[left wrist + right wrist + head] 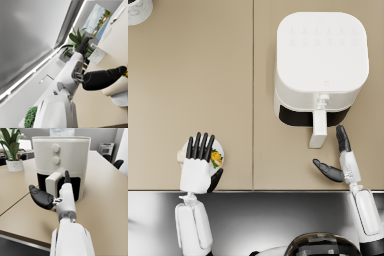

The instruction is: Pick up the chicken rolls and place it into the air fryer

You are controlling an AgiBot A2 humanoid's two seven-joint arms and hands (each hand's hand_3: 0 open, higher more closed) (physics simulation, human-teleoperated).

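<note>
The chicken rolls [180, 156] lie on a small white plate [220, 150] with a yellow and green garnish, near the table's front edge at the left. My left hand [198, 162] hovers flat over that plate with its fingers straight, covering most of it and holding nothing. In the left wrist view a beige roll [117, 86] lies under the dark thumb [102, 78]. The white air fryer [320, 60] stands at the back right, its drawer shut and its white handle [318, 129] pointing toward me. My right hand [340, 161] is open just right of that handle, not touching it.
A white plant pot [138, 10] stands at the far left corner; it is the potted plant [13, 160] beside the fryer in the right wrist view. The table's front edge [253, 190] runs just below both hands. Office chairs [117, 164] stand beyond the table.
</note>
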